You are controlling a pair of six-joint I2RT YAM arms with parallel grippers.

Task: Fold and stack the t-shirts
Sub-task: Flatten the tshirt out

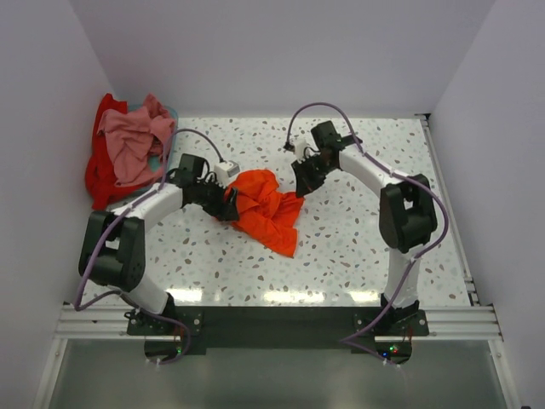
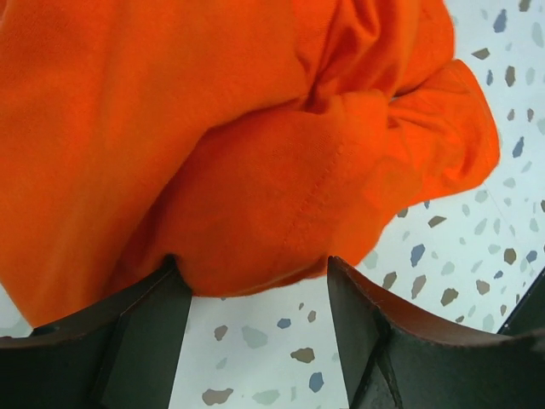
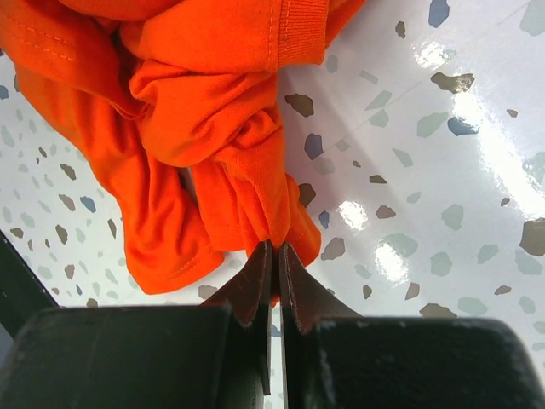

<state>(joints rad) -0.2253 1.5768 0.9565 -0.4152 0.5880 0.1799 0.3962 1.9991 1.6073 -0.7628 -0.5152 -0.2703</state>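
The bright orange t-shirt (image 1: 266, 207) lies crumpled in the middle of the speckled table. My left gripper (image 1: 228, 203) is at its left edge, open, with a bulge of orange cloth (image 2: 281, 196) between the tips of the wide-apart fingers (image 2: 375, 332). My right gripper (image 1: 303, 184) is at the shirt's upper right and is shut on a bunched fold of the orange t-shirt (image 3: 230, 136), pinched at the fingertips (image 3: 274, 256). The dusty pink t-shirt (image 1: 134, 141) and the red t-shirt (image 1: 102, 175) lie heaped at the back left.
A light blue container (image 1: 167, 112) shows under the pink and red heap. The small white block (image 1: 226, 169) just behind the left gripper is its wrist camera. White walls enclose the table (image 1: 375, 256) on the left, back and right.
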